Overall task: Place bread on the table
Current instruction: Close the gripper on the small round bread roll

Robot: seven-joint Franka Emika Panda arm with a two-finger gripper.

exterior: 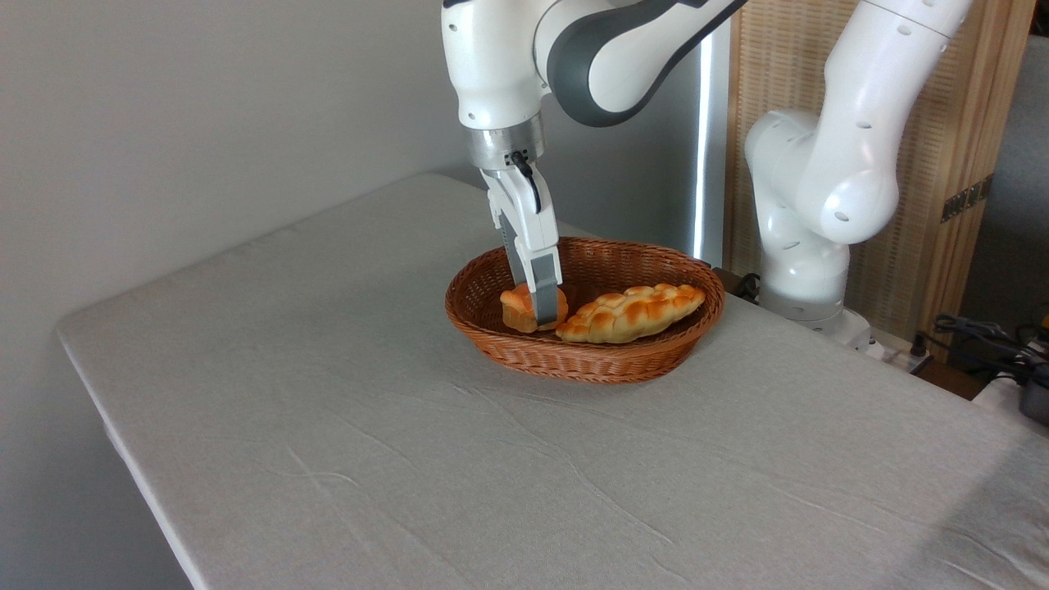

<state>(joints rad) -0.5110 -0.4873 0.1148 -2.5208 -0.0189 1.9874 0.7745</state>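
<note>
Jaws pointed straight down, straddling the bun (518,307) at frame centre; whether they gripped it could not be told. The gripper (544,311) stood inside the basket (590,360), loaf (631,313) just right, bare table (369,426) lower left.

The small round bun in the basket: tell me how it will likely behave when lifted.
The bun looks small and puffy, so probably light for its size. Its lobed, glossy top may slip slightly between the gripper fingers. Being rounded, it could roll a little once set on the table, though its paler base may steady it.
</note>
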